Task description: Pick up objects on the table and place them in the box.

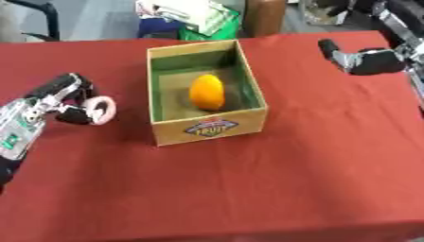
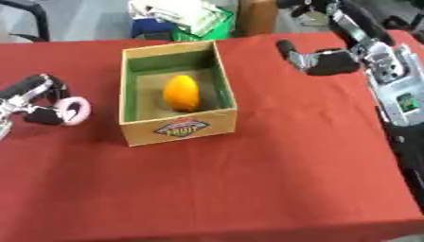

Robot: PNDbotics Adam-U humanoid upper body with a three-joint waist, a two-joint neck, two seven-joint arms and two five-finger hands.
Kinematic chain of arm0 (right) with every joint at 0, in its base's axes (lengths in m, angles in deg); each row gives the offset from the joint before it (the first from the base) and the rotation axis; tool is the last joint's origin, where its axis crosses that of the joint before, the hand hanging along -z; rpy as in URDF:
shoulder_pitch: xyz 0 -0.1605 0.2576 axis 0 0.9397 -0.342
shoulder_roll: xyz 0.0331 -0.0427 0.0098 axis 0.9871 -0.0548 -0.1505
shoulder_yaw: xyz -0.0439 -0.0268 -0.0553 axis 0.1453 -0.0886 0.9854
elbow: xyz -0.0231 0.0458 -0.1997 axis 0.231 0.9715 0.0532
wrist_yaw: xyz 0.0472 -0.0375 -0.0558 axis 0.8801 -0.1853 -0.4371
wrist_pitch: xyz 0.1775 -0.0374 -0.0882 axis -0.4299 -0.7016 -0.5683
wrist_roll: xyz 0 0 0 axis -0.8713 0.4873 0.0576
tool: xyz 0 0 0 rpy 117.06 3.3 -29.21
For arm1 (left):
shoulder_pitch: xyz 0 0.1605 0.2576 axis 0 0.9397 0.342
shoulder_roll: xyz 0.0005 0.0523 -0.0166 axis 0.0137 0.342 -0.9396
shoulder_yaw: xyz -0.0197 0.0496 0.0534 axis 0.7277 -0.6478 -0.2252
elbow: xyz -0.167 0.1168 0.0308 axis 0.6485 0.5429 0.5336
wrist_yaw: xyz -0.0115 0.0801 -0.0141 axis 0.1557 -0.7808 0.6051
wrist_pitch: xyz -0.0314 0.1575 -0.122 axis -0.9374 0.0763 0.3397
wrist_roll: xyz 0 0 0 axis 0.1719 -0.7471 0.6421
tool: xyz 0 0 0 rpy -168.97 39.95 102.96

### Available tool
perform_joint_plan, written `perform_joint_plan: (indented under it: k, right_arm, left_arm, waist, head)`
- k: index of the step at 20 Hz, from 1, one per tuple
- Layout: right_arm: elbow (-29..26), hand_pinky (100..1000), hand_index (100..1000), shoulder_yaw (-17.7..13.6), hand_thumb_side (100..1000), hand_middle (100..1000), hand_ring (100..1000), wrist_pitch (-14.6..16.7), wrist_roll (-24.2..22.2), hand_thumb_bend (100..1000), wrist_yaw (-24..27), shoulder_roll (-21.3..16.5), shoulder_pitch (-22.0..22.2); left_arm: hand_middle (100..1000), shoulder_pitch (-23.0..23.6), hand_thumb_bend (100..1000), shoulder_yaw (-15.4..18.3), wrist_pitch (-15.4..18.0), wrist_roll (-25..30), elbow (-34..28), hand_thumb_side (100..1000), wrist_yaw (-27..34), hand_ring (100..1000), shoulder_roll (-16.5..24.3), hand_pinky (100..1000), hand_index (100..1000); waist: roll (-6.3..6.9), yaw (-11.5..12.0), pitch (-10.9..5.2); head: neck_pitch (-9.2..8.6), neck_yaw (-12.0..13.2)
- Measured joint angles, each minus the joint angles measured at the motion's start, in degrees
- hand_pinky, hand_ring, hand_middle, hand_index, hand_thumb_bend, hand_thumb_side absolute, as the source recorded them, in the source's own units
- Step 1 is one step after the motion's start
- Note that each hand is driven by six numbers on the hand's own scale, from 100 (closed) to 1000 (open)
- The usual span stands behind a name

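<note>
Cardboard box (image 1: 207, 130) with a green lining sits mid-table, open at the top, a fruit label on its near wall; an orange-yellow fruit (image 1: 206, 92) lies inside on the floor. Red cloth (image 1: 248, 189) covers the table. Beyond the far edge stand a green crate (image 1: 211, 23) and white bundles. Left of the box, the left hand (image 1: 66, 101) has its fingers curled round a pink ring (image 1: 101, 110). Far right, the right hand (image 2: 319, 61) hovers with fingers relaxed, holding nothing.
</note>
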Motion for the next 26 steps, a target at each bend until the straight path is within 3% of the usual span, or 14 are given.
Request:
perform_joint_plan:
  k: [5,9,12,13,18,19,22,23,24,25,26]
  right_arm:
    - [-0.28,731,838,0.03,395,784,841,0.04,-0.2,198,0.01,-0.01,0.48]
    - [-0.29,733,834,0.67,427,776,837,0.71,-1.35,170,-0.04,0.1,0.49]
    - [-0.27,735,822,1.88,432,770,834,1.73,-2.86,186,-0.38,0.97,0.48]
    - [-0.24,736,821,2.36,457,770,833,2.21,-3.47,151,-0.59,1.35,0.46]
    - [0.53,740,823,5.25,487,770,833,5.07,-6.67,131,-1.77,3.45,-0.57]
    - [0.81,741,826,5.78,534,771,833,5.72,-7.31,290,-1.95,3.85,-0.71]
    - [1.5,742,829,7.14,555,771,833,7.19,-8.79,370,-2.47,4.93,-1.12]
    - [1.75,742,830,7.42,558,771,833,7.37,-8.97,386,-2.59,5.22,-1.12]
    - [1.99,742,830,7.55,558,771,833,7.37,-8.97,385,-2.64,5.45,-1.12]
    - [2.21,742,830,7.67,557,770,833,7.37,-8.97,383,-2.66,5.63,-1.12]
    - [2.37,742,830,7.78,557,770,833,7.37,-8.97,383,-2.67,5.72,-1.12]
  left_arm:
    - [236,-2.13,100,3.24,-2.19,-4.55,-3.96,186,2.05,320,-0.09,594,399]
    - [246,-4.74,100,3.35,-2.55,-8.17,-5.48,181,5.44,331,-0.13,601,407]
    - [252,-7.33,100,2.1,-1.69,-10.18,-5.54,180,7.84,340,-0.99,604,412]
    - [258,-8.1,100,1.44,-1.29,-10.47,-5.53,181,8.36,345,-1.53,605,417]
    - [296,-11.68,126,-2.35,1.82,-8.51,-4.82,190,7.51,378,-4.8,618,451]
    - [327,-11.94,139,-2.87,2.57,-7.79,-4.47,198,6.96,405,-5.5,629,476]
    - [417,-12.02,159,-4.17,4.87,-5.48,-3.03,213,5.0,467,-7.36,650,550]
    - [501,-12.01,377,-4.45,5.65,-4.67,-2.44,262,4.37,532,-7.86,676,633]
    - [510,-11.98,397,-4.71,6.39,-3.81,-1.8,267,3.93,538,-8.29,679,641]
    - [574,-11.92,503,-4.87,7.12,-2.95,-1.21,300,3.73,587,-8.76,709,688]
    - [619,-11.78,552,-4.99,7.74,-2.06,-0.67,313,3.69,621,-9.09,731,722]
  waist:
    - [-0.01,-0.08,-0.21]
    - [0.02,-1.1,-0.37]
    - [0.05,-2.22,-0.44]
    - [0.08,-2.66,-0.44]
    - [0.39,-4.97,-0.18]
    - [0.41,-5.36,-0.08]
    - [0.4,-6.05,0.17]
    - [0.4,-6.18,0.2]
    - [0.4,-6.29,0.2]
    - [0.41,-6.33,0.2]
    - [0.41,-6.33,0.21]
  head:
    - [0.04,0.0]
    - [0.26,0.33]
    - [0.47,0.86]
    - [0.47,1.12]
    - [0.48,2.34]
    - [0.48,2.48]
    - [0.48,2.66]
    - [0.48,2.66]
    - [0.48,2.67]
    - [0.48,2.67]
    - [0.48,2.66]
